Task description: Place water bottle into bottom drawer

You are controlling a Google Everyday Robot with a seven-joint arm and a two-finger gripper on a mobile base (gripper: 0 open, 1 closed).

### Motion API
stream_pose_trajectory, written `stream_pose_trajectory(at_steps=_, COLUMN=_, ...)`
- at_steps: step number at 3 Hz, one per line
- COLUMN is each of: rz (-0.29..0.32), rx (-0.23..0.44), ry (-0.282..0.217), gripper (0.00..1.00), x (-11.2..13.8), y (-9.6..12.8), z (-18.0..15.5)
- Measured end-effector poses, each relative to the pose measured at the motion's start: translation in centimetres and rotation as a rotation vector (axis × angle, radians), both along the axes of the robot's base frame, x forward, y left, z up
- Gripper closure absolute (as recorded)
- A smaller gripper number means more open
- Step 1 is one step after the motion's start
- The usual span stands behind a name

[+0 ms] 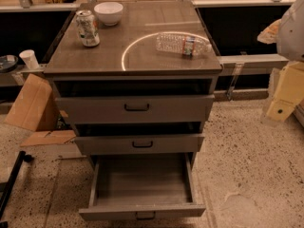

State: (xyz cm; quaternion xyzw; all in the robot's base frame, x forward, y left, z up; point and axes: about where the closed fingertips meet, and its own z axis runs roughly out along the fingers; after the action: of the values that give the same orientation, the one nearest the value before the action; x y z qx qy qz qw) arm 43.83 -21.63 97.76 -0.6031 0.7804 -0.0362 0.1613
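The water bottle [183, 43] lies on its side on the right part of the cabinet top [109, 61], with its white cap pointing right. The bottom drawer [142, 212] is pulled out towards me and its inside shows nothing in it. My gripper [281, 106] hangs at the right edge of the view, below the white arm housing [292, 27]. It is off to the right of the cabinet, well apart from the bottle and the drawer, and holds nothing that I can see.
A printed soda can [88, 28] and a white bowl [108, 13] stand at the back left of the top. The two upper drawers [137, 108] are slightly out. Cardboard [31, 103] and a white cup [30, 59] are to the left.
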Motion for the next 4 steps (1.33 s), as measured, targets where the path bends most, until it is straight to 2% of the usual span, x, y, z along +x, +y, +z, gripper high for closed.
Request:
stream_pose_trajectory(at_steps=1, rz=0.005, rx=0.009, ry=-0.009, gripper=0.0, x=0.8, y=0.1, z=0.0)
stream_pose_trajectory(at_steps=2, rz=0.031, rx=0.056, ry=-0.044, gripper=0.0, x=4.9, y=0.3, z=-0.3)
stream_pose_trajectory(at_steps=3, rz=0.038, rx=0.147, ry=-0.092, gripper=0.0, x=10.0, y=0.4, z=-1.3)
stream_pose_trajectory(at_steps=4, rz=0.031, rx=0.252, ry=-0.11, gripper=0.0, x=14.5, y=1.7, z=-2.9)
